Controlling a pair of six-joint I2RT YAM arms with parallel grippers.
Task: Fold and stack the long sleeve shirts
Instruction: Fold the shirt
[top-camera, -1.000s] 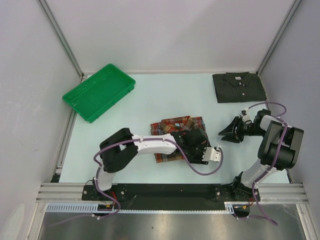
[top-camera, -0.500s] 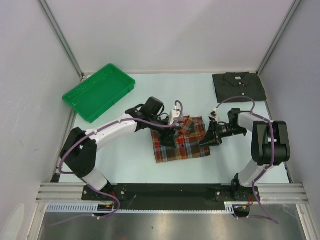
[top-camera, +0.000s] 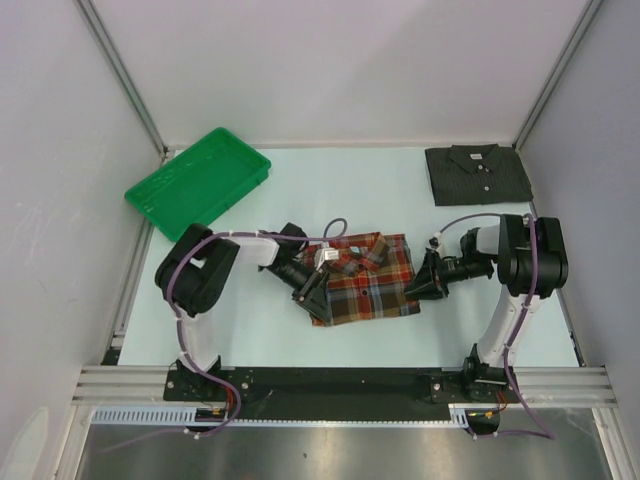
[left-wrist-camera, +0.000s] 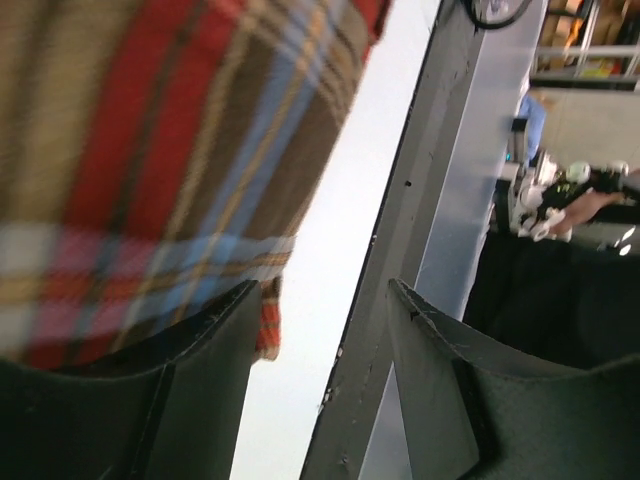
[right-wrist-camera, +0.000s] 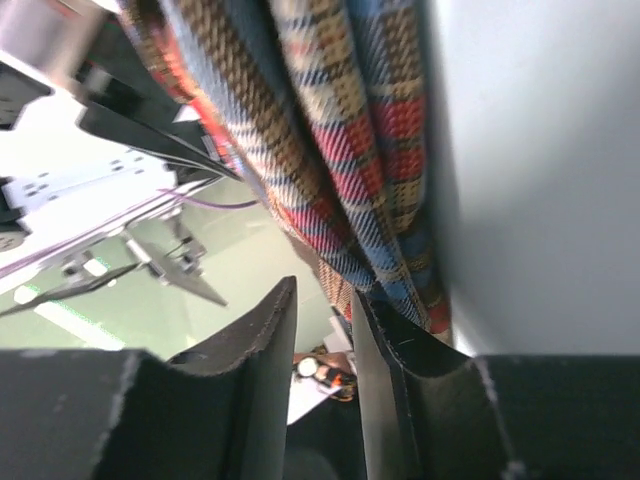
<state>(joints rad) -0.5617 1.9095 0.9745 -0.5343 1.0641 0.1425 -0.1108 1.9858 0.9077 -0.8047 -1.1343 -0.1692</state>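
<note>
Plaid shirt (top-camera: 365, 283) lies folded about mid tabletop (top-camera: 250, 325), collar toward the back. L jaws are at its left edge, low by the cloth and partly open, w/ bare tabletop showing between them. In the L wrist view the plaid edge lies against one finger (left-wrist-camera: 200, 390); the other is clear of it. R jaws are at the shirt's right edge, nearly together w/ only a narrow slit. Stacked plaid layers sit right at the fingertips (right-wrist-camera: 262, 330), but can't tell if any cloth is actually pinched. Dark grey shirt (top-camera: 477, 172) is folded, collar and buttons up, well behind and right of the plaid one, apart from both arms. Green tray (top-camera: 197, 185) is well behind and left of the plaid shirt, set at an angle.
</note>
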